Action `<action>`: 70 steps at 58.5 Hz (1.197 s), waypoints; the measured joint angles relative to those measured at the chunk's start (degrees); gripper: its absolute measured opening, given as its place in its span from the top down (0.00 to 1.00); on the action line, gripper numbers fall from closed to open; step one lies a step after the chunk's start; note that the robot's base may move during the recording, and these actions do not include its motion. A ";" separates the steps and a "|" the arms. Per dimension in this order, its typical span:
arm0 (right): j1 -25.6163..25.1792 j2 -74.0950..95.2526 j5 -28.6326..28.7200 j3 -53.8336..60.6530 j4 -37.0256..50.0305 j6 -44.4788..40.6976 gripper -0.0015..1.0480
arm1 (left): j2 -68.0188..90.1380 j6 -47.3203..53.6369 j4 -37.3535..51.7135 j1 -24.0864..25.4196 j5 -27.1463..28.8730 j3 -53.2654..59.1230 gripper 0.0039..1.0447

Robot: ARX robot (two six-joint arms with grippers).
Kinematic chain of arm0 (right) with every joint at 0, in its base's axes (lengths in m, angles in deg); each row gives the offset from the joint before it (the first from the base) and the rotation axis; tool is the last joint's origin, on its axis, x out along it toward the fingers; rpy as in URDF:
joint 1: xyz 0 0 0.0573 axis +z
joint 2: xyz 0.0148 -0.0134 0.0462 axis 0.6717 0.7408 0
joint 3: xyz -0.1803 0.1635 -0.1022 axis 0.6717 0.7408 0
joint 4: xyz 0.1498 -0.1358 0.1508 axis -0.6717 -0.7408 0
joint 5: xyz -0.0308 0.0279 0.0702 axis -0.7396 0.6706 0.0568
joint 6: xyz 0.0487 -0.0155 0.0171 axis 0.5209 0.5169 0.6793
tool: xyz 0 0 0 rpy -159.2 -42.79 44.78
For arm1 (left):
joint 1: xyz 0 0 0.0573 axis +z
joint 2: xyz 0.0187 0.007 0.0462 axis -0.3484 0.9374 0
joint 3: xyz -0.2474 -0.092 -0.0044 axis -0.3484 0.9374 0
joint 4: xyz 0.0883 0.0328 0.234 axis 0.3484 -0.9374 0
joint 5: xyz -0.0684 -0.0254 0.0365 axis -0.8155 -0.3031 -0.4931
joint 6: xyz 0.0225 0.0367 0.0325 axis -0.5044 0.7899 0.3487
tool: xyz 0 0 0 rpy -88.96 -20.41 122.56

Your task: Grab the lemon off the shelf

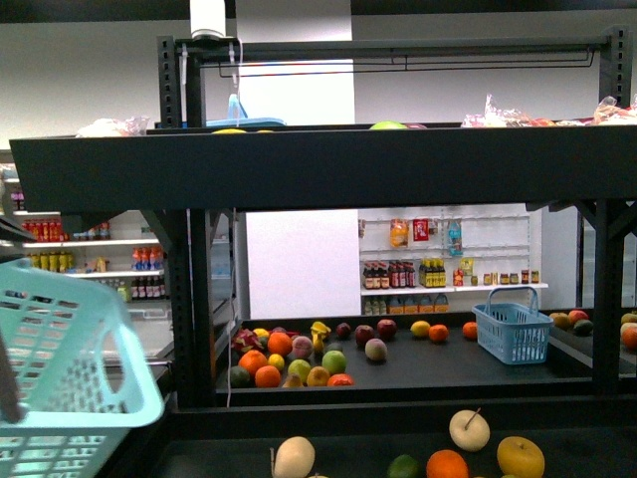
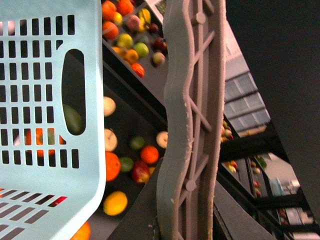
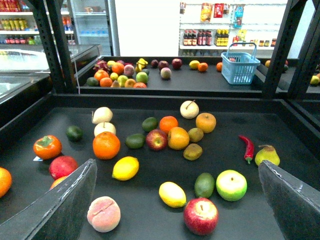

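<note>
**Wide-open right gripper [image 3: 177, 165] over the lemon [image 3: 172, 194]**

Close by, the left gripper [image 2: 192, 100] lies against a pale basket [image 2: 45, 100]; whether it grips, I cannot tell. The right gripper tilts down over the shelf [image 3: 300, 150], fingers spread wide, empty. The lemon lies between them, beside a green fruit [image 3: 204, 185].

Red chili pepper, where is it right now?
Right wrist view: the red chili pepper lies on the dark shelf, just beside the yellow-green pear, apart from the fruit cluster.
</note>
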State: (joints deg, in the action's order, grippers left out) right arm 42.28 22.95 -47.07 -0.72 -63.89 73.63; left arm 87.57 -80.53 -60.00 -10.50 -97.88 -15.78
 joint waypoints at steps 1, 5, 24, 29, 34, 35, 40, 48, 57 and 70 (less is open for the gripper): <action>0.00 0.00 0.00 0.00 0.00 0.00 0.07 | -0.15 -0.02 0.15 -0.55 0.00 0.20 0.87; 0.00 0.00 0.00 0.00 0.00 0.00 0.07 | -0.55 0.09 0.79 -4.28 0.00 1.31 0.88; 0.00 0.00 0.00 0.00 0.00 0.00 0.07 | 2.73 -0.33 3.41 -17.66 3.23 3.54 0.88; 0.00 0.00 0.00 0.00 0.00 0.00 0.07 | 4.17 -0.44 4.15 -20.57 3.69 3.74 0.88; 0.00 0.00 0.00 0.00 0.00 0.00 0.07 | 5.31 -0.46 4.52 -22.84 4.04 3.74 0.88; 0.00 0.00 0.00 0.00 0.00 0.00 0.07 | 5.55 -0.46 4.61 -23.30 4.04 3.74 0.88; 0.00 0.00 0.00 0.00 0.00 0.00 0.07 | 6.67 -0.48 5.01 -25.14 4.04 3.74 0.88; 0.00 0.00 0.00 0.00 0.00 0.00 0.07 | 7.96 -0.57 5.40 -26.69 4.28 3.74 0.88; 0.00 0.00 0.00 0.00 0.00 0.00 0.07 | 8.55 -1.09 6.71 -28.00 5.49 3.74 0.88; -1.95 20.94 -0.26 -5.31 -2.67 5.31 0.07 | 9.09 -1.16 7.91 -30.25 5.14 3.74 0.89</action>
State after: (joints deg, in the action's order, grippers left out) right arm 40.33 43.89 -47.33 -6.04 -66.56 78.94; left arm 96.67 -81.69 -52.09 -40.75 -92.74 -12.04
